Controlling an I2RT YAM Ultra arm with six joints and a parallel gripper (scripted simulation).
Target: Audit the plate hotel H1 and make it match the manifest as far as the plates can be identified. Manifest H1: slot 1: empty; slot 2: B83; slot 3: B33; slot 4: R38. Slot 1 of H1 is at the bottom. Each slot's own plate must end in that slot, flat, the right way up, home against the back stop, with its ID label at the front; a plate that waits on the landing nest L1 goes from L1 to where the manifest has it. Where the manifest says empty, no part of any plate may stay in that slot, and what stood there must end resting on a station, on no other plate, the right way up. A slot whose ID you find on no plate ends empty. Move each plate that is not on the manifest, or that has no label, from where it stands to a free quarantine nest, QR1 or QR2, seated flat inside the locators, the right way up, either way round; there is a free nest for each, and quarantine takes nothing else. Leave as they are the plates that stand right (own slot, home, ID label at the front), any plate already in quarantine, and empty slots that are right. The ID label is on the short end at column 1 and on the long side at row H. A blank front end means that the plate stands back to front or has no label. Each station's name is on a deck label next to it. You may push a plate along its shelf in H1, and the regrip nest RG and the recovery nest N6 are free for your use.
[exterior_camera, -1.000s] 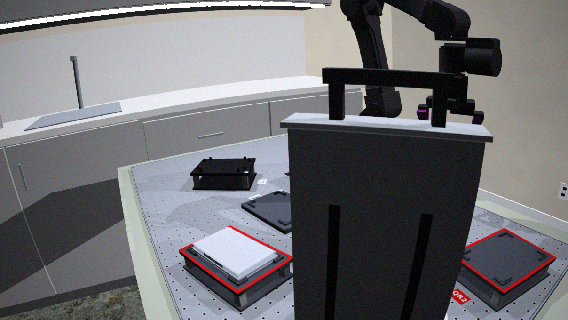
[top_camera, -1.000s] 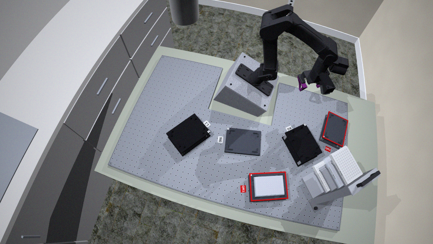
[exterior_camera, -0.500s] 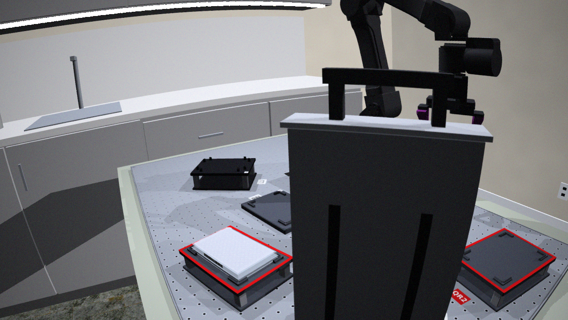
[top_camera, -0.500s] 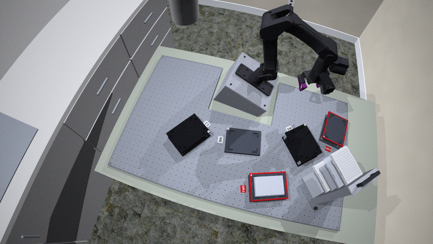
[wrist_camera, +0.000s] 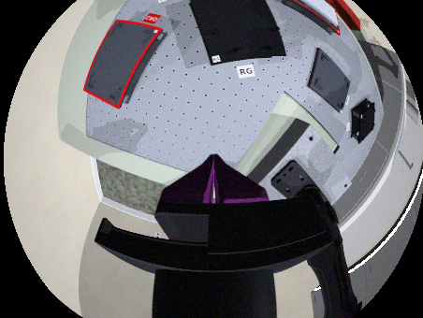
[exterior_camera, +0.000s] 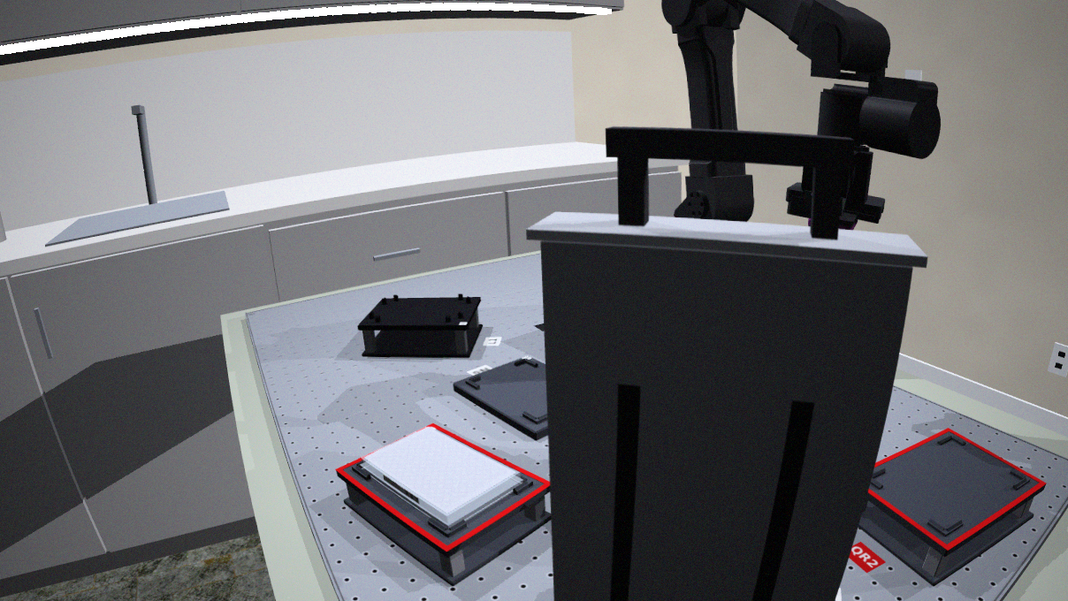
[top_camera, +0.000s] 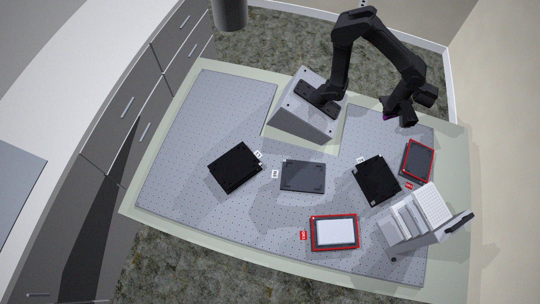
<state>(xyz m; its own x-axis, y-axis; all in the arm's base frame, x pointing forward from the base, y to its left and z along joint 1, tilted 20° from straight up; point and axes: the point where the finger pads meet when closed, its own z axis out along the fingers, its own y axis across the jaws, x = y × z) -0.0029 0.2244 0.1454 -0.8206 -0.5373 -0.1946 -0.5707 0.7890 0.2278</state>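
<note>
Top view puts the plate hotel (top_camera: 459, 221) at the bench's front right corner, leaning back so its shelves fan out toward the middle. A white plate (top_camera: 430, 205) with a fine grid of wells lies on the uppermost shelf, and a narrow white plate edge (top_camera: 401, 224) shows lower down; the other shelves look grey, and I cannot tell which slot holds what. No label is readable from here. From the exterior view the hotel is only a dark back panel (exterior_camera: 717, 418) with a black handle (exterior_camera: 728, 145) on top.

QR1 (top_camera: 334, 217), red-framed, sits near the front edge left of the hotel and holds a white plate (top_camera: 335, 230), flat inside the frame. Its top looks smooth and pale, with a grey band along one long side in the exterior view. QR2 (top_camera: 407, 156), also red-framed, lies by the right edge behind the hotel, showing only its dark bed and corner locators. N6 (top_camera: 302, 176) in the middle shows a bare dark bed too. L1 (top_camera: 234, 167) to the left and RG (top_camera: 376, 179) between N6 and QR2 are black blocks; whether anything lies on them I cannot tell.

Up near the back right corner the gripper (wrist_camera: 214, 186) hangs above the bench, its purple fingers pressed together with nothing between them.
</note>
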